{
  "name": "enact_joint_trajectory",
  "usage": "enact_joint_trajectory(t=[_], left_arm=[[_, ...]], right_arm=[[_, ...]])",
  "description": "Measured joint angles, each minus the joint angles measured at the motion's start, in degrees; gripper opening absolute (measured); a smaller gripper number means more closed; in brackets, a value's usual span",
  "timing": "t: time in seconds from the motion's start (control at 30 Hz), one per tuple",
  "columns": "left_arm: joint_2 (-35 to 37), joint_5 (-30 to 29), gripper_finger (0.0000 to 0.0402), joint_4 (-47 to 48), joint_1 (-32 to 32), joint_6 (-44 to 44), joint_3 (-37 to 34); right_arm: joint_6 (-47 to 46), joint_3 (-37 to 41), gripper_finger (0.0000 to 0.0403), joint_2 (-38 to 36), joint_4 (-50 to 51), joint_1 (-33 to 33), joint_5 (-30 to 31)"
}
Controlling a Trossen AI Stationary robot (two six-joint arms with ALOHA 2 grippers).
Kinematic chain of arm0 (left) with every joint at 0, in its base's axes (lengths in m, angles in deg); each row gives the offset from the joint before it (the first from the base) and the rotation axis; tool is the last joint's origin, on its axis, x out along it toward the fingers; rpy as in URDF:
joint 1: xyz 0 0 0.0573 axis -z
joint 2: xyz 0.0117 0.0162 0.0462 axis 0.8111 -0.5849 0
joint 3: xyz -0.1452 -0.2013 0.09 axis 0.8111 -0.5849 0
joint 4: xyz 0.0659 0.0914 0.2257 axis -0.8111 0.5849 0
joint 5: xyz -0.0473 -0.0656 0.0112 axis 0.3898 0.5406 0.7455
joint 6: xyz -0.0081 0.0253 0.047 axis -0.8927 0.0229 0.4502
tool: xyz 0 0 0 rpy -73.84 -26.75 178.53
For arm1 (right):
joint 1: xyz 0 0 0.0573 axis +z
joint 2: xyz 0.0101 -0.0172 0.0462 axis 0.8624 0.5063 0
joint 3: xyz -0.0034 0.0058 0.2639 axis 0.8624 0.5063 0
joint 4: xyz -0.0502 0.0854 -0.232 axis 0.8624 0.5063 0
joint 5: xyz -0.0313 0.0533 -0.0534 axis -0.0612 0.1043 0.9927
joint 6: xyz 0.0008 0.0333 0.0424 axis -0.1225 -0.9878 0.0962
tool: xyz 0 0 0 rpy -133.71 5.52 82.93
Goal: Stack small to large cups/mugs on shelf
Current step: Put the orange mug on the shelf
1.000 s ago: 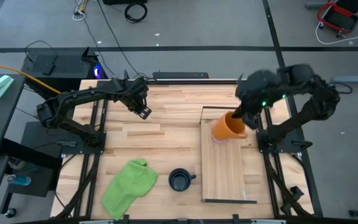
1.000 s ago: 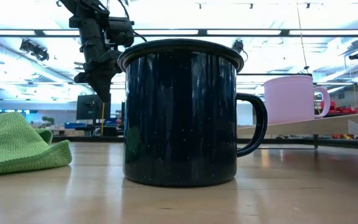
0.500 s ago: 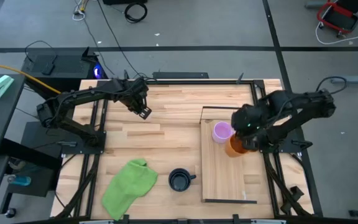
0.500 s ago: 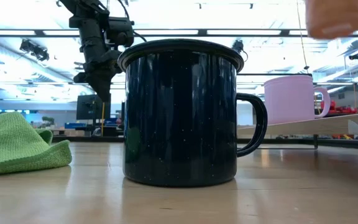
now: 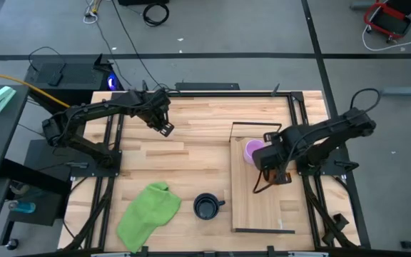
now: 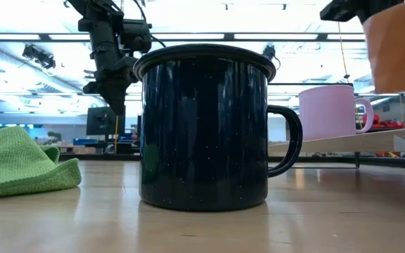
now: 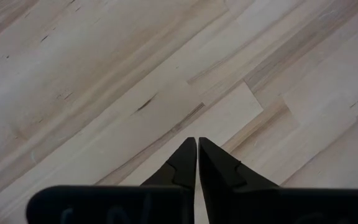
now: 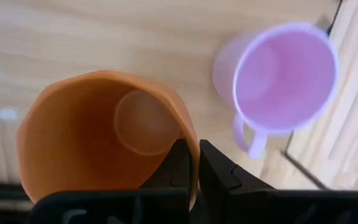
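My right gripper (image 8: pixel 194 152) is shut on the orange mug (image 8: pixel 98 143), which hangs mouth up over the shelf (image 5: pixel 262 207), seen at the upper right in the low view (image 6: pixel 396 49). In the high view the gripper (image 5: pixel 268 164) covers the mug. The light purple mug (image 8: pixel 284 74) stands upright on its base on the shelf's far end (image 5: pixel 254 150), just beside the orange one. The black mug (image 5: pixel 207 206) stands on the table left of the shelf. My left gripper (image 5: pixel 164 128) hangs shut over bare table at the far left (image 7: pixel 197 155). My right gripper pinches the orange mug's rim (image 8: pixel 188 134), one finger (image 8: pixel 178 163) inside the mug and one (image 8: pixel 215 167) outside. The fingers come from above, pointing down. The mug hangs upright below them, its base (image 6: pixel 399 88) clear of the shelf.
A crumpled green cloth (image 5: pixel 148 213) lies near the table's front left, beside the black mug. Thin black wire frames (image 5: pixel 262 127) stand at the shelf's two ends. The middle and near part of the shelf board is bare wood.
My right gripper has come down and toward the table's near edge with the orange mug, uncovering the purple mug. The orange mug, tilted a second ago, now hangs upright and has dropped into the low view's upper right corner.
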Motion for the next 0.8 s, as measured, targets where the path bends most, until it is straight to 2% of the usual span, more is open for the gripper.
enact_joint_trajectory(t=[0.13,0.33,0.6,0.8], left_arm=[[0.0,0.0,0.0023,0.0,0.0,0.0,0.0],[0.0,0.0,0.0014,0.0,0.0,0.0,0.0],[0.0,0.0,0.0023,0.0,0.2,0.0,0.0],[0.0,0.0,0.0022,0.0,1.5,0.0,0.0]], right_arm=[[0.4,0.1,0.0014,0.2,-5.7,0.0,0.0],[0.3,0.1,0.0014,0.7,-6.4,0.0,0.0],[-0.1,0.2,0.0014,3.4,-9.9,0.0,-0.2],[-3.0,4.6,0.0013,1.7,-14.5,0.0,-1.7]])
